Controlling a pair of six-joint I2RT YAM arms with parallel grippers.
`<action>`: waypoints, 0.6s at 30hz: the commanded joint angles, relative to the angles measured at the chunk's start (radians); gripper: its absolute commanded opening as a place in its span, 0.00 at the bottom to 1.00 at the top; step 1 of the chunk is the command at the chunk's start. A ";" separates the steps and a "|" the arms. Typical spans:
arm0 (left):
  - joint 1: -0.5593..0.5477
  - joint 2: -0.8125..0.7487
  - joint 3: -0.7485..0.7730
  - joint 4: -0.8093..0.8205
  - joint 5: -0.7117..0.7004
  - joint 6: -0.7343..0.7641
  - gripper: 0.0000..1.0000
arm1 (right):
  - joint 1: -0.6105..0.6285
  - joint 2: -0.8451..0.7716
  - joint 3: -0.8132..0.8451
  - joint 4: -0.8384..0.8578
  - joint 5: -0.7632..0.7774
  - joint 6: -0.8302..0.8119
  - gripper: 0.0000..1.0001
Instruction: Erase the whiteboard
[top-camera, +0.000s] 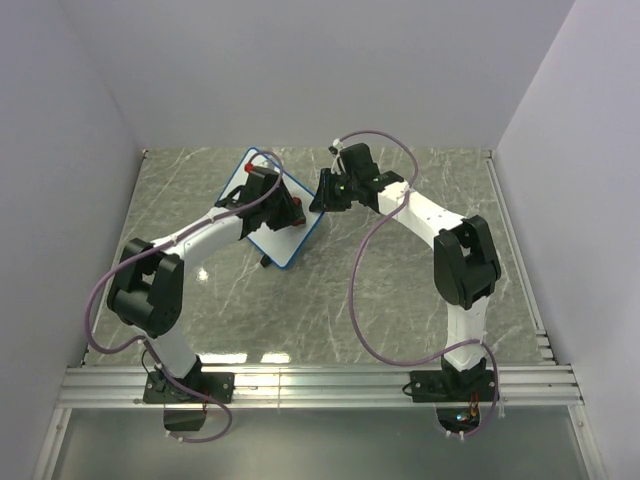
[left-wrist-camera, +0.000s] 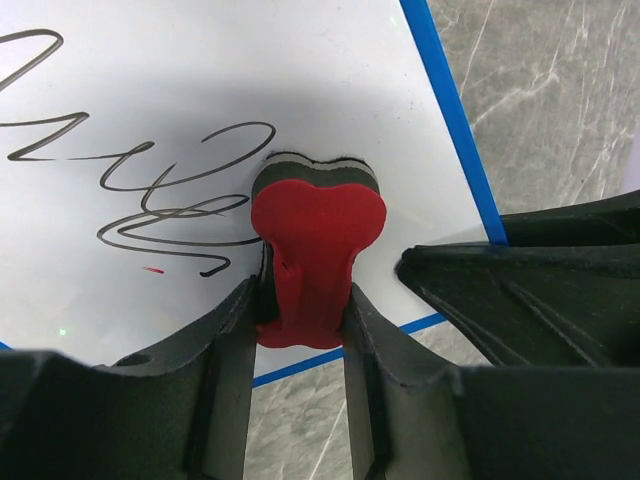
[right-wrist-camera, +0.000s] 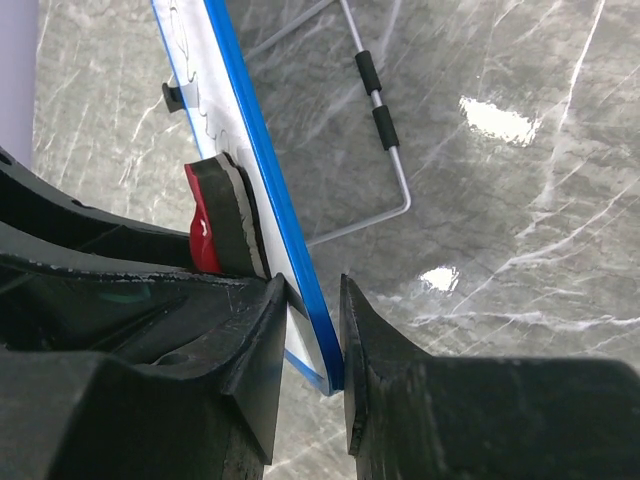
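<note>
Your left gripper (left-wrist-camera: 298, 300) is pinching the red eraser (left-wrist-camera: 318, 230), holding its felt face against the whiteboard (left-wrist-camera: 250, 80) beside the black scribble (left-wrist-camera: 160, 180). Your right gripper (right-wrist-camera: 313, 300) is clamping the board's blue rim (near an upper corner). The board is standing tilted on the marble table (top-camera: 400, 290), left of centre.

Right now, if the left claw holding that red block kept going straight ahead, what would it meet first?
The whiteboard: the eraser in the left gripper looks pressed against its white face, beside the black scribble.
</note>
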 joint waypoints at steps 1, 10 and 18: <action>0.024 0.089 0.015 0.058 -0.028 0.015 0.00 | 0.091 -0.001 -0.053 -0.159 -0.040 0.020 0.00; 0.146 0.115 -0.134 -0.007 -0.080 0.061 0.00 | 0.092 0.007 -0.019 -0.160 -0.035 0.028 0.00; 0.173 0.162 -0.136 -0.076 -0.072 0.070 0.00 | 0.094 0.011 -0.005 -0.166 -0.023 0.032 0.00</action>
